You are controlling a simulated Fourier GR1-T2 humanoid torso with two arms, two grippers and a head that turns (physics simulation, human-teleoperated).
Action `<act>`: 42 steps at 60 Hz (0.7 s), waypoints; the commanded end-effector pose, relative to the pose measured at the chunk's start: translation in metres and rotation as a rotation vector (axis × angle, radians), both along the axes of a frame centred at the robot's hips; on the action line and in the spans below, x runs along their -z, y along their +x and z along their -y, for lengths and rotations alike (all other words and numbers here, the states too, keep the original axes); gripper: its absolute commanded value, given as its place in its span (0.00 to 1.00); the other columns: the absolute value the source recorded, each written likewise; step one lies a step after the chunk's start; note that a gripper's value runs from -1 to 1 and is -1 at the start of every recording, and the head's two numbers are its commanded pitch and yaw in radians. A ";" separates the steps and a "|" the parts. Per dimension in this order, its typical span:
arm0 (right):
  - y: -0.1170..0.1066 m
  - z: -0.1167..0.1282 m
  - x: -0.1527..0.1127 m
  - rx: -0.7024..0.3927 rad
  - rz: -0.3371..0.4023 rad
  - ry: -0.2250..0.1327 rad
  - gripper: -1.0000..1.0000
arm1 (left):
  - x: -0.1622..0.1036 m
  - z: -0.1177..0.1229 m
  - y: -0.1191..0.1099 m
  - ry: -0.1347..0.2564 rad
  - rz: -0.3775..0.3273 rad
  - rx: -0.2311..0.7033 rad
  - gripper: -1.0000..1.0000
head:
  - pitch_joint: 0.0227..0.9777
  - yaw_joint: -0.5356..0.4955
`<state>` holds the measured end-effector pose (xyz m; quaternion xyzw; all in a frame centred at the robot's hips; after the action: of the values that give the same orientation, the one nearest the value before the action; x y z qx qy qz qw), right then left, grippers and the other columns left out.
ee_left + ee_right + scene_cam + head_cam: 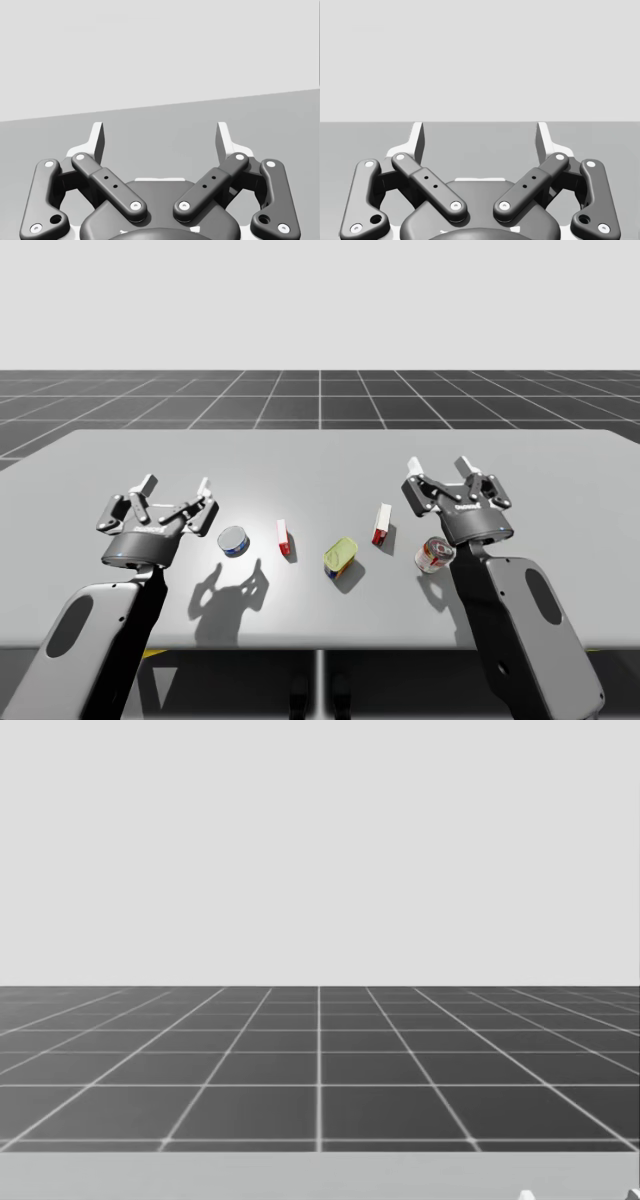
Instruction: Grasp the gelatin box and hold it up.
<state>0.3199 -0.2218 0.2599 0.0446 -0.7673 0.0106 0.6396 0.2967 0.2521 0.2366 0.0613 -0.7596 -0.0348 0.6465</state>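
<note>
I am in a simulator's test scene, more a bare virtual lab than any lived-in room. A plain grey table (560, 470) with a flat, even surface stands on a dark floor (320, 400) ruled with a pale square grid that runs straight out to a level horizon. Above that line is a uniform light grey backdrop (320, 300), the same flat tone from edge to edge. Near the middle of the table, spaced apart like test pieces, are small grocery goods, among them a blue-sided can (233, 540) and a yellow-green tin (340, 557). Shadows fall soft and clean across the tabletop.
</note>
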 end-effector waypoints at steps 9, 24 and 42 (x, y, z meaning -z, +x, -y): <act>-0.002 0.002 -0.005 0.006 -0.028 0.033 0.00 | -0.001 -0.001 -0.001 -0.006 0.007 0.001 0.00 | 0.13 0.51; 0.002 0.002 -0.002 0.007 -0.044 0.025 0.00 | -0.001 -0.002 0.000 -0.005 0.007 -0.003 0.00 | 0.37 0.52; 0.004 -0.002 0.003 0.028 -0.047 -0.026 0.00 | -0.003 -0.001 0.001 -0.016 0.008 0.012 0.00 | 0.65 0.57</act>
<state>0.3229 -0.2216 0.2596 0.0370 -0.7531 0.0041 0.6569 0.2970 0.2537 0.2384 0.0543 -0.7624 -0.0318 0.6440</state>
